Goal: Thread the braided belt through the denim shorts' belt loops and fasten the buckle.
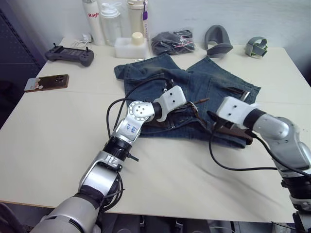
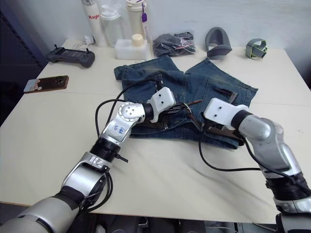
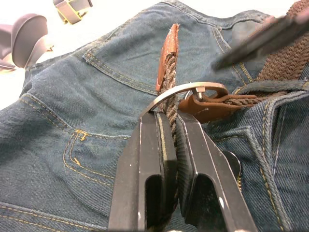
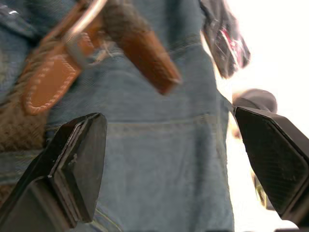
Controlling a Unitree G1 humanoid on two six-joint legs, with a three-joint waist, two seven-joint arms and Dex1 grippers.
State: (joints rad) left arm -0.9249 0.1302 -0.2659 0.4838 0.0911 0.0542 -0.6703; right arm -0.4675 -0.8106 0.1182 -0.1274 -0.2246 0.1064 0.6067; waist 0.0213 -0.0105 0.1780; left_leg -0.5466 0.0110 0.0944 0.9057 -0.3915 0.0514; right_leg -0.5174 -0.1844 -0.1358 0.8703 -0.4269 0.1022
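Overhead, from the head camera, we see the denim shorts (image 1: 194, 92) spread flat on a pale table (image 1: 58, 136), waistband toward us and legs pointing away. Both of our grippers sit over the waistband, the left gripper (image 1: 189, 106) near its middle and the right gripper (image 1: 214, 121) just beside it. Along the far edge of the table stand bottles (image 1: 109, 22), a white tub (image 1: 130, 47), a dark grey bundled cloth (image 1: 172, 42), a game controller (image 1: 70, 54) and a phone (image 1: 47, 82).

Our left wrist camera adds what that high view hides: the two black fingers (image 3: 154, 159) are pinched together on the braided belt (image 3: 169, 82), whose tan leather tip has passed through the silver buckle (image 3: 186, 91). Brown woven strap runs along the stitched waistband.

Our right wrist camera shows its fingers (image 4: 79, 159) spread wide apart with nothing between them, hovering over faded blue denim, the buckle and leather tip blurred beyond.
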